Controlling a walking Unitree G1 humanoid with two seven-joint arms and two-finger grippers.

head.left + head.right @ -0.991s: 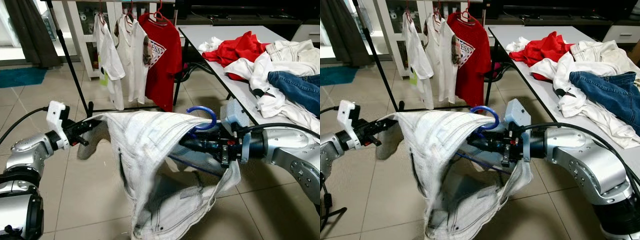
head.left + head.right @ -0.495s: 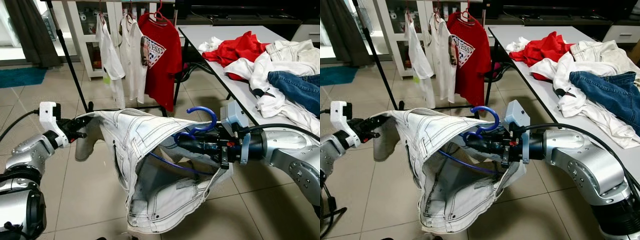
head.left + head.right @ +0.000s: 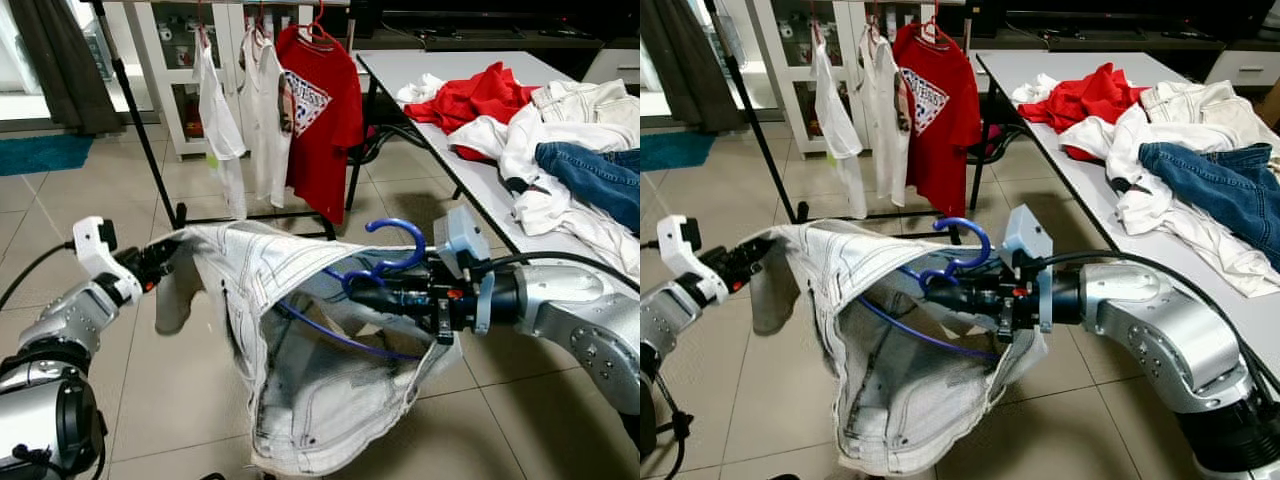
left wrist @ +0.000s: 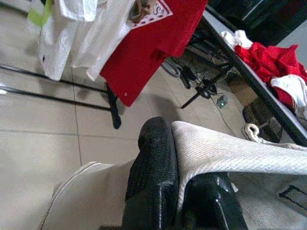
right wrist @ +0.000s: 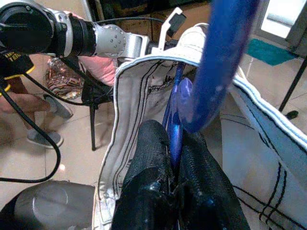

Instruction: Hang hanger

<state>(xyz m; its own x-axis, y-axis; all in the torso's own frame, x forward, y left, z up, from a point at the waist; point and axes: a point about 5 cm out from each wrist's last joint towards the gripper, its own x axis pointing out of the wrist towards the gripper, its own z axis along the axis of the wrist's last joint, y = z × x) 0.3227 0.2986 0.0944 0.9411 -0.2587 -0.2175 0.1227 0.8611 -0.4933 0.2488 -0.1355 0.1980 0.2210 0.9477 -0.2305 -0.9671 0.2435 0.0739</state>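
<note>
A: Head view? Where's the hanger?
B: Centre frame: the right tool point(image 3: 350, 295) pinches the blue hanger point(image 3: 392, 250) inside the white jeans point(image 3: 300, 350).

A: Left wrist view?
B: The left tool point(image 4: 178, 179) is pinching the jeans' edge.

A: Right wrist view?
B: Fingers point(image 5: 148, 167) pressed onto the hanger.

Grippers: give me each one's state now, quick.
Left gripper: jaws shut on the white garment.
Right gripper: jaws shut on the blue hanger.

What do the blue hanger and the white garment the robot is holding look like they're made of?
The hanger looks like smooth, glossy plastic: an even blue with a slight sheen in the right wrist view. The garment looks like white denim or heavy cotton twill: the left wrist view shows a coarse weave, and dark stitched seams run along it.
</note>
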